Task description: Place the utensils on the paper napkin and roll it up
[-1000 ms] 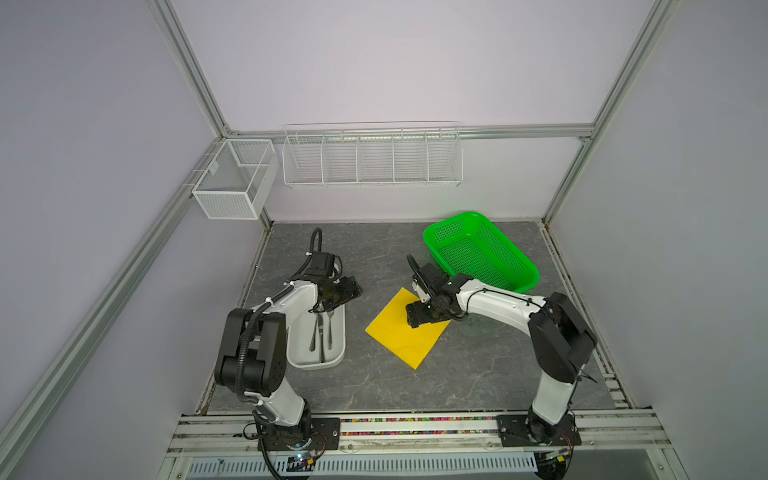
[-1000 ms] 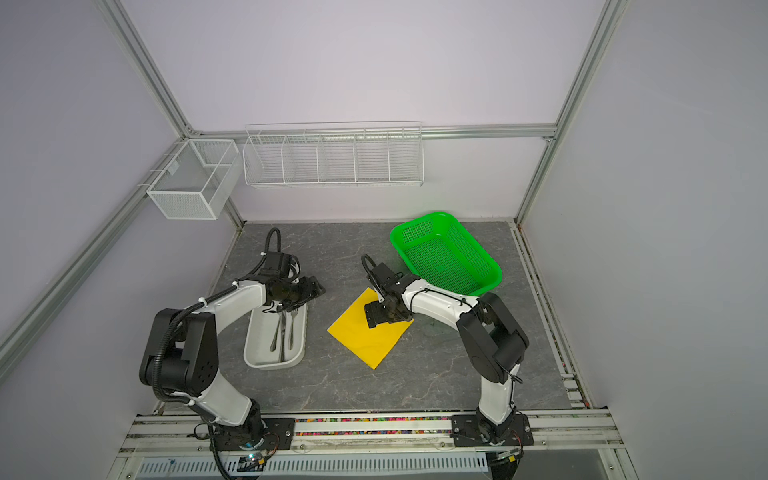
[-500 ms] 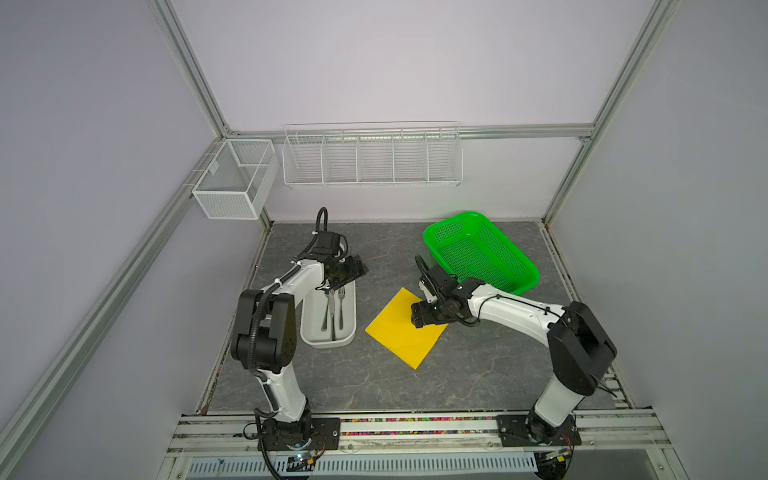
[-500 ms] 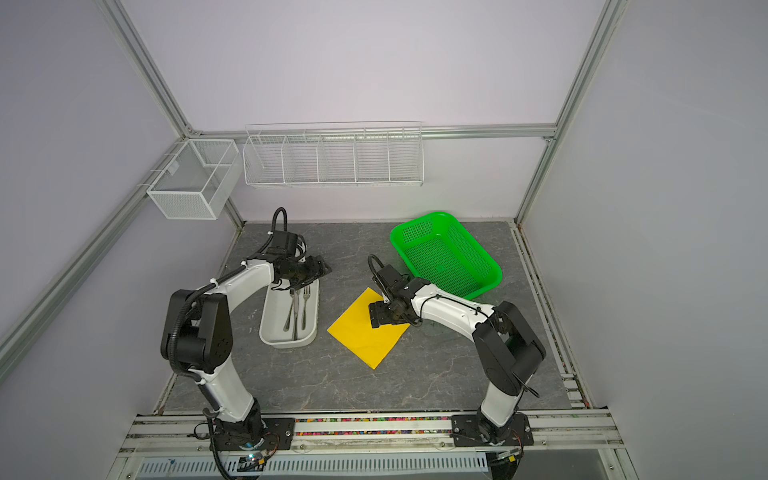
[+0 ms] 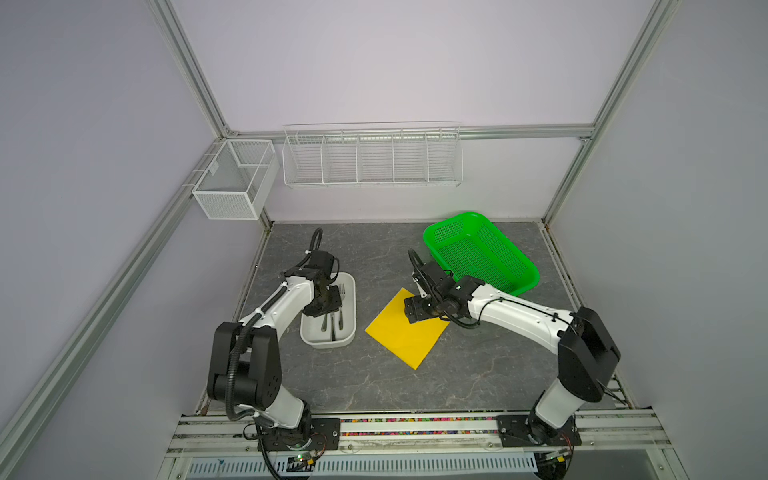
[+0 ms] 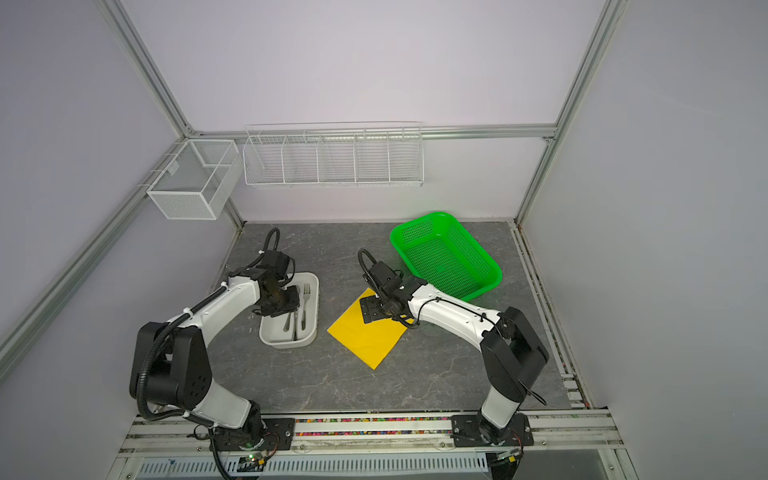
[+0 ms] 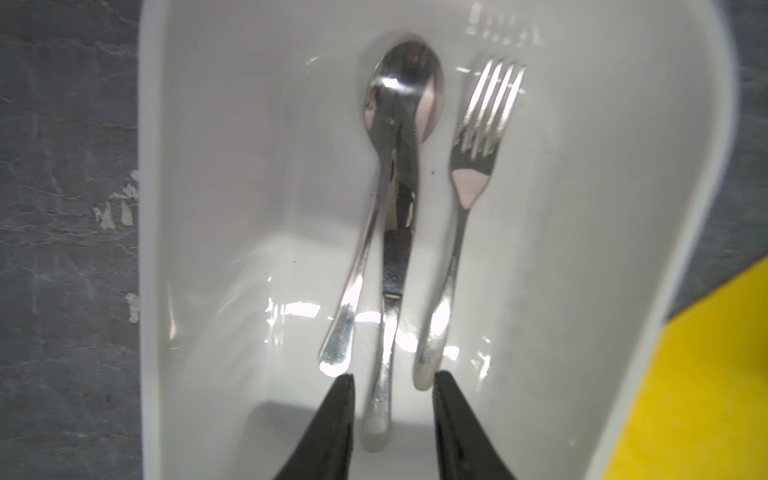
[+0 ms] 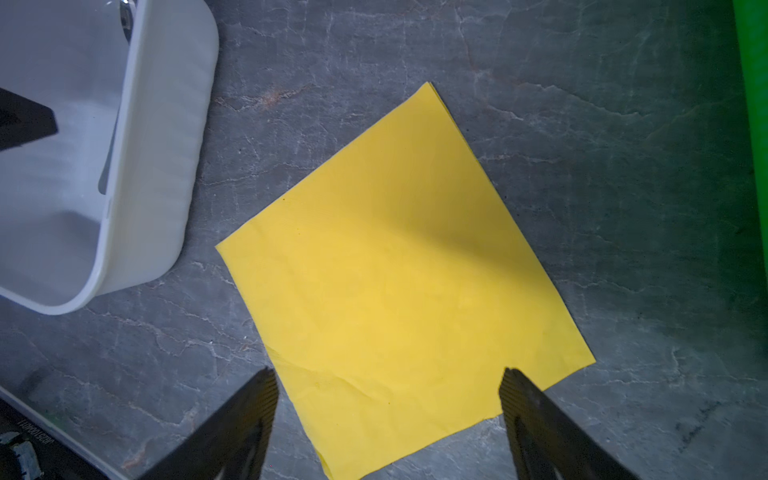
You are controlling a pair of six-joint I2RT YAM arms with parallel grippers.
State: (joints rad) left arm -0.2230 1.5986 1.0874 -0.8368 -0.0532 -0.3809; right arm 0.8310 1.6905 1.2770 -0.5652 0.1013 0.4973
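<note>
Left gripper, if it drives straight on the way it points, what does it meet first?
Probably the knife handle lying between the open fingers of the left gripper, then the white tray floor; depth is unclear.

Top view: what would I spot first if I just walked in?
The bright yellow paper napkin lies flat in the middle. A green basket sits behind it on the right, and a shiny fork, spoon and knife lie in the white tray on the left.

The paper napkin [image 5: 405, 332] is coloured plain bright yellow, the worktop [image 5: 374, 374] dark grey with pale veining. The utensils [image 7: 395, 249] are seen as shiny silver, the tray [image 5: 327, 340] white, the basket [image 5: 482, 253] green and perforated.
</note>
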